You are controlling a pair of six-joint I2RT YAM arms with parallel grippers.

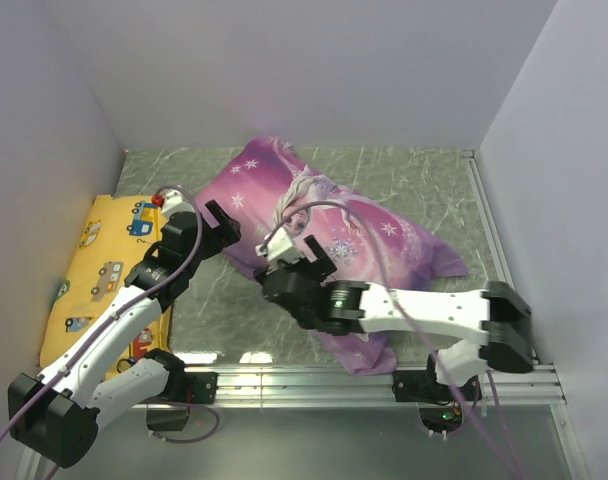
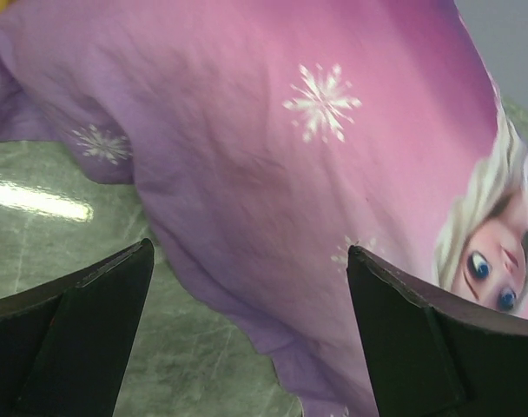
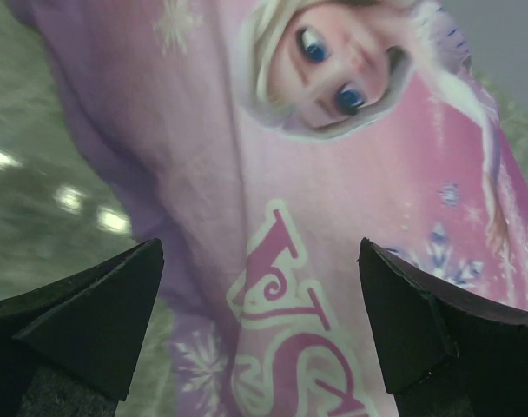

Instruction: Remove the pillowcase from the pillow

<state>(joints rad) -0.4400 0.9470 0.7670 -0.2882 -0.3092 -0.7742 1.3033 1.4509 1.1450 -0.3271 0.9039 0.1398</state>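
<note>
The purple-pink pillowcase (image 1: 374, 232) with its princess print lies diagonally across the grey table, puffed up; the pillow inside is hidden. My left gripper (image 1: 217, 222) hovers open over the cover's left edge (image 2: 247, 217), nothing between its fingertips. My right gripper (image 1: 302, 255) stands open above the middle of the pillowcase (image 3: 316, 243), over the lettering and the princess's face. Neither gripper holds fabric.
A yellow vehicle-print pillow (image 1: 102, 265) lies against the left wall under the left arm. White walls close in the table at the left, back and right. An aluminium rail (image 1: 314, 380) runs along the near edge by the arm bases.
</note>
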